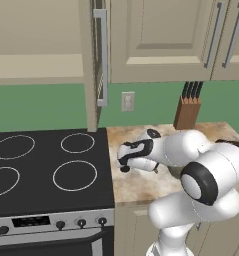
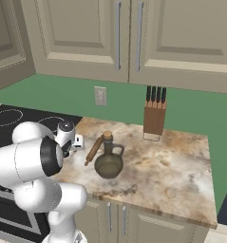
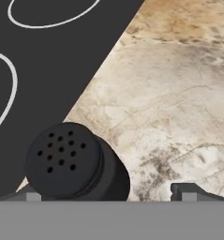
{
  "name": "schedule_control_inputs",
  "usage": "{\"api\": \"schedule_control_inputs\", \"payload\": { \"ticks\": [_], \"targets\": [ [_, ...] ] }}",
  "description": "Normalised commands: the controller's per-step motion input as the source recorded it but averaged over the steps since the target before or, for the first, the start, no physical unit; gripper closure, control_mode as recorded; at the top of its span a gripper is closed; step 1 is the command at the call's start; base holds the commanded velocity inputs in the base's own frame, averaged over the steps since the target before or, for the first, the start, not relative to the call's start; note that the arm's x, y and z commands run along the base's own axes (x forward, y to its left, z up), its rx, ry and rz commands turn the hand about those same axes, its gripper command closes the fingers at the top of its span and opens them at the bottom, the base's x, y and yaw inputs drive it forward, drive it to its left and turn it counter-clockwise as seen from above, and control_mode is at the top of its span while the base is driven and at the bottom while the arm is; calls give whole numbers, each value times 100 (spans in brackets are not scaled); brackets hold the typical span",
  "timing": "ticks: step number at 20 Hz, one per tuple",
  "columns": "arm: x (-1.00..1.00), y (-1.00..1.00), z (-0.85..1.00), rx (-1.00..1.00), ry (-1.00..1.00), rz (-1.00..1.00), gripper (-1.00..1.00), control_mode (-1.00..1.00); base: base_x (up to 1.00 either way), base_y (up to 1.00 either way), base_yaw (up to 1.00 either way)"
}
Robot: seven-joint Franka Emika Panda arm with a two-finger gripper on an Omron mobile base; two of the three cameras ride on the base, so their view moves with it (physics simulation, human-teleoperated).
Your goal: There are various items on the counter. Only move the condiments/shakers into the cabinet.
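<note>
1. So far, one grey shaker put away: on the inner shelf (image 1: 38,65) of the cabinet (image 1: 91,65) with its tall door swung out, up at 12 o'clock over the stovetop (image 1: 46,170).
2. Low over the worktop (image 2: 172,166), hand (image 3: 108,193) spread wide, pinching nothing.
3. Right by the hand, small black shaker (image 3: 73,161) standing on the worktop next to the stovetop edge, near the 7 o'clock finger tip (image 3: 31,193), not gripped.
4. Dark olive corked jug (image 2: 108,159) waiting in the middle of the worktop, with the wooden rolling pin (image 2: 93,149) just beside it at 10 o'clock.
5. Wooden knife block (image 2: 154,118) at the back wall, to stay put.
6. Pale grey shaker already on the shelf.
7. Probably next: close on the black shaker, lift, carry to the shelf.
</note>
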Motion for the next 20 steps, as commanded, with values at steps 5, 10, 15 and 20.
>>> {"api": "schedule_control_inputs", "payload": {
  "ticks": [5, 10, 15, 20],
  "targets": [
    [11, 19, -4, 0, 0, 3, -100, -100, 0, 0, 0],
    [9, 5, -9, 0, 0, 0, -100, -100, 0, 0, 0],
    [6, 7, -10, 0, 0, 0, 100, -100, 0, 0, 0],
    [-9, 1, -1, 0, -3, 0, 100, -100, 0, 0, 0]
  ]
}}
